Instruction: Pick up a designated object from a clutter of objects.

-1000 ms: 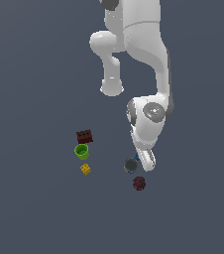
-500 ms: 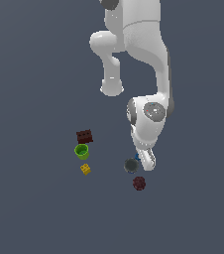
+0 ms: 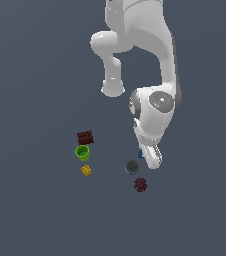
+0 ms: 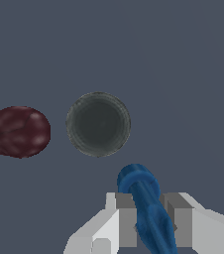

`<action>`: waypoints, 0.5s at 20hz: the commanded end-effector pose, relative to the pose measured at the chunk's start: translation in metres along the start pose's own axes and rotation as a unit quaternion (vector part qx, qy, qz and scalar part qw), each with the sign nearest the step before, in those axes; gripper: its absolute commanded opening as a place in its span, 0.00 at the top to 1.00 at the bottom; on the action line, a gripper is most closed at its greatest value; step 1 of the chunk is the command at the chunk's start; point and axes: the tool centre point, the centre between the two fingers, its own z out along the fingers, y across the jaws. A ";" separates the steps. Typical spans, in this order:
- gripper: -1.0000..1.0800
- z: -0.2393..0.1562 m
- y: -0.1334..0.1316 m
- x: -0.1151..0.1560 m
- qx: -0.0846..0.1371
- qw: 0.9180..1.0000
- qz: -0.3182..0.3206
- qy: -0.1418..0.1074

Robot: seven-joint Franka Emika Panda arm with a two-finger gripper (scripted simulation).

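We see our white two-fingered tool (image 4: pixel 146 221) closed on the small bright-blue item with a round end and narrower stem (image 4: pixel 146 208): one grey finger pad presses each side of its stem, and the wider round end sticks out beyond the fingertips. In the exterior view only a sliver of that blue item (image 3: pixel 140 154) shows beside the tool (image 3: pixel 151 159). Just past the held item's round end lies the dark grey round piece (image 4: pixel 98 124), and beyond that, close beside it, the dark red mottled ball (image 4: pixel 18 131). Well apart from the tool, on the grey counter (image 3: pixel 35 210), sit the brown studded brick (image 3: pixel 85 137), the green cup (image 3: pixel 82 152) and the small yellow brick (image 3: pixel 86 170).
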 end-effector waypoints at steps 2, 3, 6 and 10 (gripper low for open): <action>1.00 -0.030 -0.004 -0.001 0.001 1.000 0.000 0.000; 1.00 -0.040 -0.005 -0.002 0.001 1.000 0.000 0.000; 1.00 -0.072 -0.009 -0.003 0.000 1.000 0.000 0.000; 1.00 -0.116 -0.014 -0.005 0.000 1.000 0.000 0.000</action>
